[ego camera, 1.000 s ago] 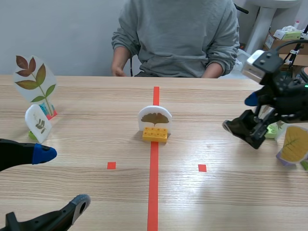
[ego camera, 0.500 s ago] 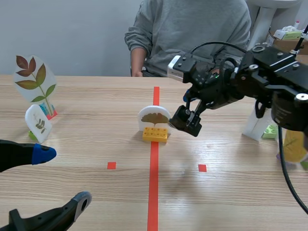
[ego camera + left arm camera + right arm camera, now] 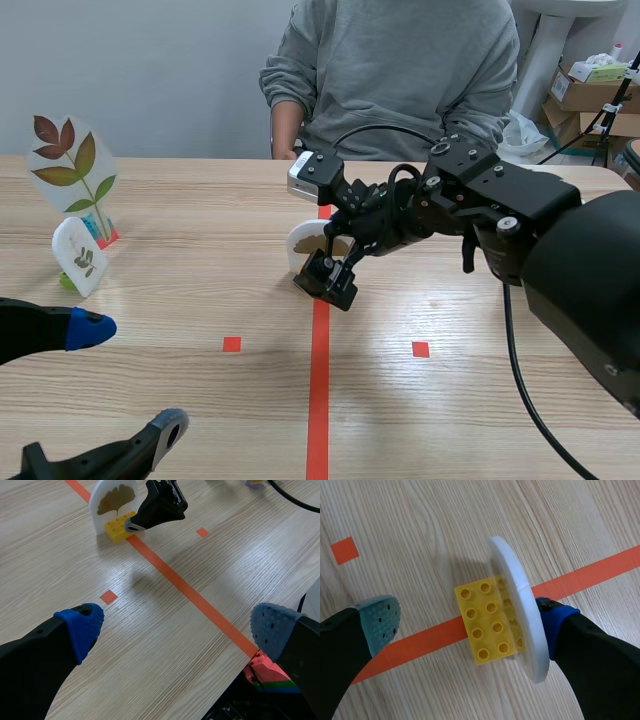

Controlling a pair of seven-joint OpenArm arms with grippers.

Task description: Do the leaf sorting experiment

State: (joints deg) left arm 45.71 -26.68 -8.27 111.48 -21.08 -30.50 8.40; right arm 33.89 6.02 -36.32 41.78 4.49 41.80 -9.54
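The right gripper (image 3: 466, 622), released, straddled the ginkgo card (image 3: 517, 600) and yellow brick (image 3: 485, 625) at the table (image 3: 480, 400) middle; closing squarely on both looked safest against toppling; the left gripper (image 3: 177, 626) hung unclenched

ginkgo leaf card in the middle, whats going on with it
The right gripper is open around the ginkgo leaf card and its yellow block on the centre tape line, one finger on each side, not clamped yet. The left gripper hangs open, low on the robot's left. A person sits across.
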